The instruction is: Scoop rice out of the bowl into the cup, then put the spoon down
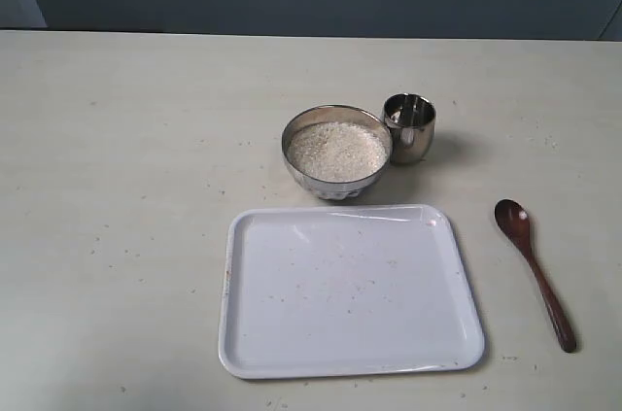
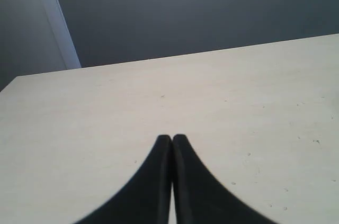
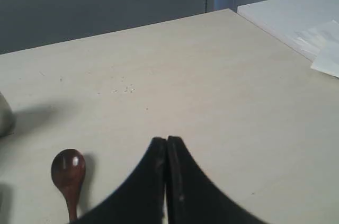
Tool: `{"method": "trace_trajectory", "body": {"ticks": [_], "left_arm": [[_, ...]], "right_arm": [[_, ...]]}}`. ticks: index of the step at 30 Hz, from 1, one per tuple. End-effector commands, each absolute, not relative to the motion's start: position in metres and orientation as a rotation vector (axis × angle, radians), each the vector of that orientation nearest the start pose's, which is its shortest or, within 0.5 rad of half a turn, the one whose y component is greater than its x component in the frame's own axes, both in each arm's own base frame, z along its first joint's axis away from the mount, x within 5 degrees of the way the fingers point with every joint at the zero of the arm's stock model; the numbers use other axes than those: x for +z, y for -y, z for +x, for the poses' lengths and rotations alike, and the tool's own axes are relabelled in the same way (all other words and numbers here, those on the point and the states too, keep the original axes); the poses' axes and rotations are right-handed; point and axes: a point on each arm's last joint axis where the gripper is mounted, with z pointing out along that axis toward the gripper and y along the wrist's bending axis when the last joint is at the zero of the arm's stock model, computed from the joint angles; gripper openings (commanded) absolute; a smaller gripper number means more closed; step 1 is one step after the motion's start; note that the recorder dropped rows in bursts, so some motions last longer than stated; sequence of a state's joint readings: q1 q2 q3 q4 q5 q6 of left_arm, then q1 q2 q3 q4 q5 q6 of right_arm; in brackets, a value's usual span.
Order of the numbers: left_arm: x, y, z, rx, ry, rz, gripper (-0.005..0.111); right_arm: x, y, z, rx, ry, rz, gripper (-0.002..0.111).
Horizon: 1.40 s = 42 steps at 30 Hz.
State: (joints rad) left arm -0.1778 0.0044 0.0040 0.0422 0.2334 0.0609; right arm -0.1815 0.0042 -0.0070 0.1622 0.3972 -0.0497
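Near the bench's (image 1: 117,188) middle stands a round shiny steel bowl (image 1: 335,188) of white uncooked rice (image 1: 337,150), with a small cylindrical steel cup (image 1: 412,139) just beside it on the right-edge side. A white rectangular tray (image 1: 350,294) lies between the bowl and the near edge. Toward the right edge, a dark reddish-brown wooden spoon (image 1: 533,267) lies flat, apart from the tray. The left fingers (image 2: 156,181) and right fingers (image 3: 151,181) are pressed together, holding nothing.
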Motion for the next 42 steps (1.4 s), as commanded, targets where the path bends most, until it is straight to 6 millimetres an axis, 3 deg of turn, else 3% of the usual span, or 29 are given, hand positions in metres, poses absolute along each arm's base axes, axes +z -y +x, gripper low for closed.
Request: {"method": "trace_trajectory", "body": {"ticks": [1, 6, 14, 16, 21, 26, 38, 40, 42], "left_arm": [[0.192, 0.009, 0.055, -0.055, -1.700, 0.231, 0.001], [0.192, 0.009, 0.055, -0.055, -1.700, 0.231, 0.001], [0.192, 0.009, 0.055, -0.055, -1.700, 0.231, 0.001], [0.192, 0.009, 0.055, -0.055, -1.700, 0.231, 0.001], [0.192, 0.009, 0.055, -0.055, -1.700, 0.231, 0.001], [0.192, 0.009, 0.055, -0.055, -1.700, 0.231, 0.001], [0.192, 0.009, 0.055, -0.055, -1.700, 0.231, 0.001], [0.192, 0.009, 0.055, -0.055, -1.700, 0.231, 0.001], [0.192, 0.009, 0.055, -0.055, -1.700, 0.231, 0.001]], "right_arm": [[0.180, 0.005, 0.053, -0.022, -1.842, 0.215, 0.000], [0.201, 0.010, 0.055, -0.172, -1.619, 0.117, 0.000], [0.250, 0.020, 0.041, -0.001, -0.993, 0.345, 0.000], [0.255, 0.023, 0.037, 0.107, -0.899, 0.433, 0.000], [0.252, 0.027, 0.036, 0.632, -0.734, 0.750, 0.000], [0.251, 0.026, 0.038, 0.757, -0.713, 0.805, 0.000], [0.247, 0.021, 0.042, 0.691, -0.834, 0.753, 0.000], [0.263, 0.012, 0.041, 0.561, -0.921, 0.569, -0.001], [0.297, 0.005, 0.038, 0.319, -1.100, 0.386, -0.001]]}}
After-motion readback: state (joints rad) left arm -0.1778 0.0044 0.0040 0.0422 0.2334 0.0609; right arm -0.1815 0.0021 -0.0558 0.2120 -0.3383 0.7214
